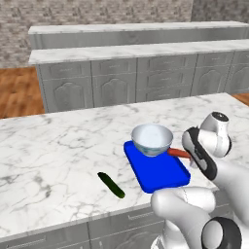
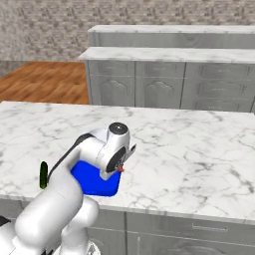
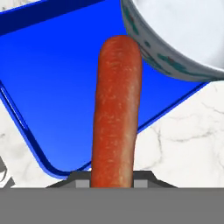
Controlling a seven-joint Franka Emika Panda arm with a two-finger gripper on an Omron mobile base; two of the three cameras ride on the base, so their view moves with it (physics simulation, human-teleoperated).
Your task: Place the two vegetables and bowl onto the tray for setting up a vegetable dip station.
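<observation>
My gripper (image 3: 112,180) is shut on the orange-red carrot (image 3: 115,109), which sticks out from the jaws over the blue tray (image 3: 52,87). In the left base view the carrot (image 1: 178,153) hangs at the right edge of the tray (image 1: 160,175), just above it. The pale bowl (image 1: 151,138) stands on the tray's far end, and its rim (image 3: 183,30) is close beside the carrot's tip. The dark green cucumber (image 1: 111,185) lies on the counter left of the tray. From the right, the arm covers much of the tray (image 2: 94,183), with the cucumber (image 2: 44,175) at the far left.
The marble counter (image 1: 53,146) stretches wide to the left and behind the tray; its front edge runs close below the tray. A second counter with grey cabinets (image 1: 121,82) stands across the wooden floor.
</observation>
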